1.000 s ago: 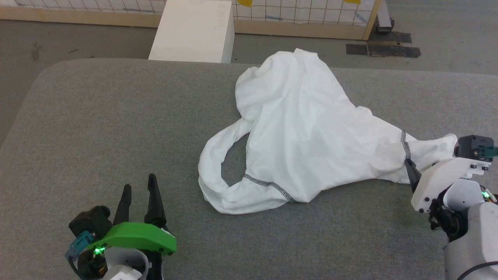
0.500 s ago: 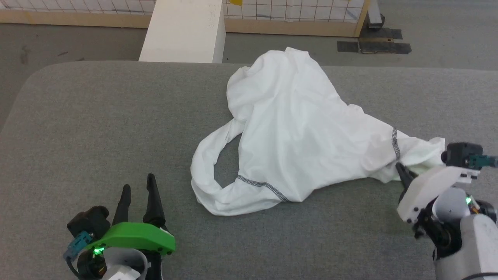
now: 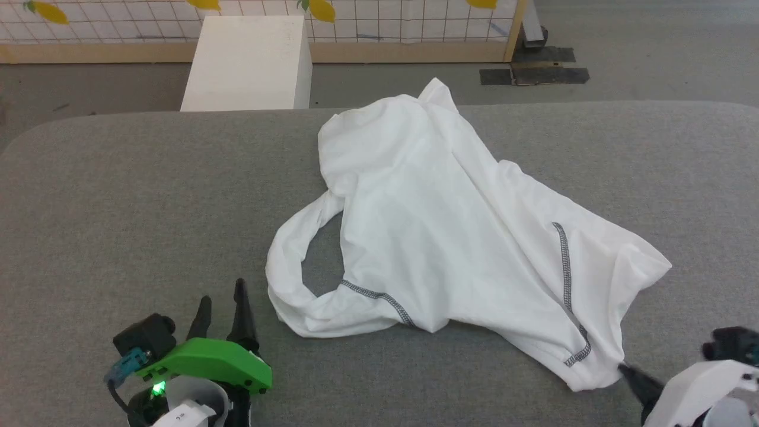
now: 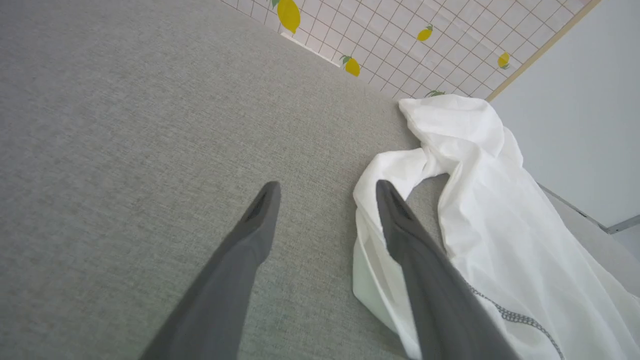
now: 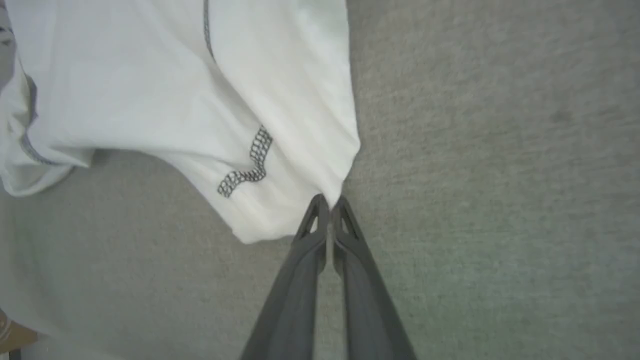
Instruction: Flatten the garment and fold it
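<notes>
Right, quick look for you. Garment (image 3: 450,237) is thin white fabric, soft and rumpled, w/ dark grey zigzag stitch lines (image 3: 566,261). It sprawls over the middle and right half of the table (image 3: 118,207): a peak reaches the table's far edge, and one corner is drawn out toward the table's near-right corner. On the side toward the table's left, a band of fabric curls into an open loop (image 3: 284,261), grey surface showing thru it. Table top is matte grey woven cloth w/ rounded corners. A smooth white rectangular box (image 3: 246,65) stands just beyond the table's far edge, left of centre.

R gripper (image 5: 330,200), at the table's near-right corner: long dark tapered fingers pressed together, tips pinching the garment's corner, fabric gathered to a point there. L gripper (image 3: 222,290), at the table's near-left edge: fingers spread wide, nothing between them, just beside the loop. Neither finger brushes the cloth.
</notes>
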